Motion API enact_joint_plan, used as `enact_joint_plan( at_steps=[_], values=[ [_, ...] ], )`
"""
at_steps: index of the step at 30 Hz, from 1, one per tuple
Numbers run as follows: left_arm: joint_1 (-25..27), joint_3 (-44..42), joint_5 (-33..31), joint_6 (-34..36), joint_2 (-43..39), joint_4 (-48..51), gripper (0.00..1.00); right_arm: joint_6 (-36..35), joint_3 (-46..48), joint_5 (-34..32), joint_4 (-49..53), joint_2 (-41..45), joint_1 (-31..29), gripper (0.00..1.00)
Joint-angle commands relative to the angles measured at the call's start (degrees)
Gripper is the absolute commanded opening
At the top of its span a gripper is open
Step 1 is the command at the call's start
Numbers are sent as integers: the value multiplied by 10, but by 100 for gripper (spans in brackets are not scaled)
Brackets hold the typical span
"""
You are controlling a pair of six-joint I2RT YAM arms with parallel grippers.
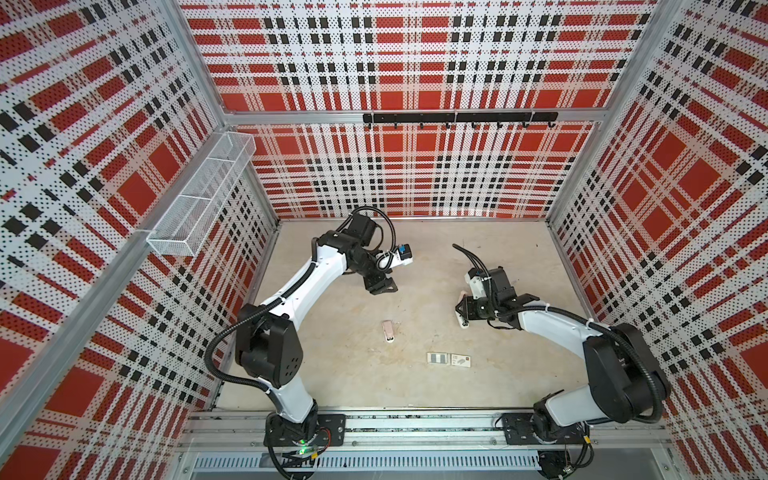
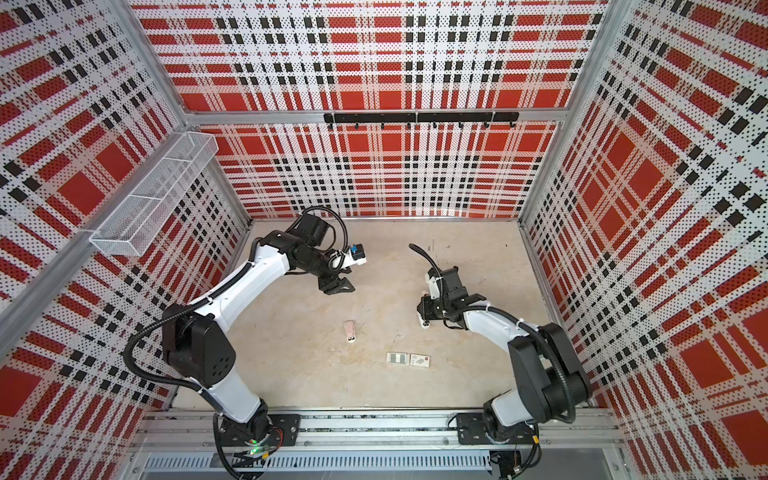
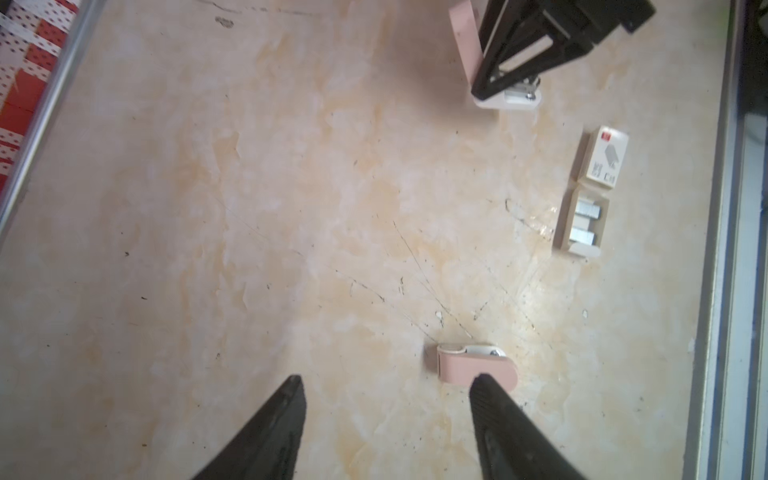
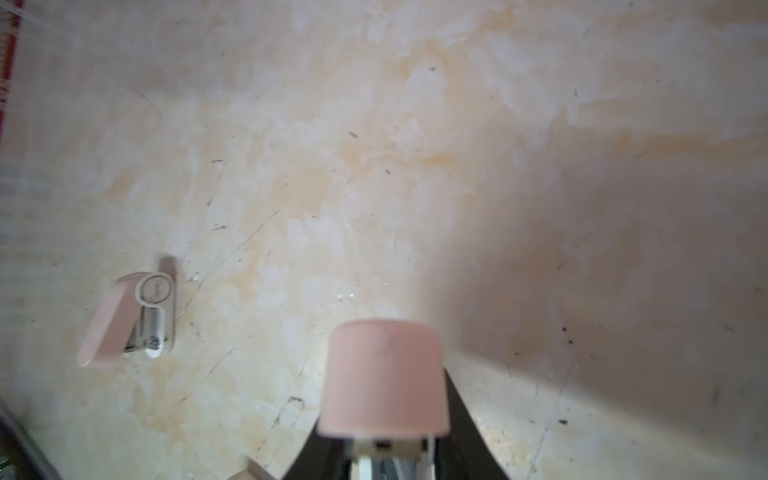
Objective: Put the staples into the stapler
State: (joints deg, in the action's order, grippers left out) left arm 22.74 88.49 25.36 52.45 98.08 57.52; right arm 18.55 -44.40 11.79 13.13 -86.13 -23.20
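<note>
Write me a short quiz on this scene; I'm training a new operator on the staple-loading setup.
1. True or false: the black left gripper is shut on something.
2. Where do the thin silvery-grey staple strips lie? A: in the small white cardboard tray; B: in the printed white sleeve; C: in the white wire basket.
3. How many pale pink plastic staplers are in view?
Key: 1 false, it is open and empty. 2 A. 3 two: one lying loose, one opened in the shut right gripper.
</note>
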Motion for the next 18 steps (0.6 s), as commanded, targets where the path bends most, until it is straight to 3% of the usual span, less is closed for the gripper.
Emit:
enact_joint_plan(
  at_steps=[1, 9, 18],
  values=[
    [0, -22, -22, 59, -28, 15, 67, -19, -23, -59, -15, -24, -8, 15],
    [45, -83, -60, 126, -54, 15, 73, -30, -49, -118, 12, -77, -39, 18],
    [96, -105, -91, 164, -40, 24, 77, -25, -48, -128, 14, -89, -51, 31]
  ],
)
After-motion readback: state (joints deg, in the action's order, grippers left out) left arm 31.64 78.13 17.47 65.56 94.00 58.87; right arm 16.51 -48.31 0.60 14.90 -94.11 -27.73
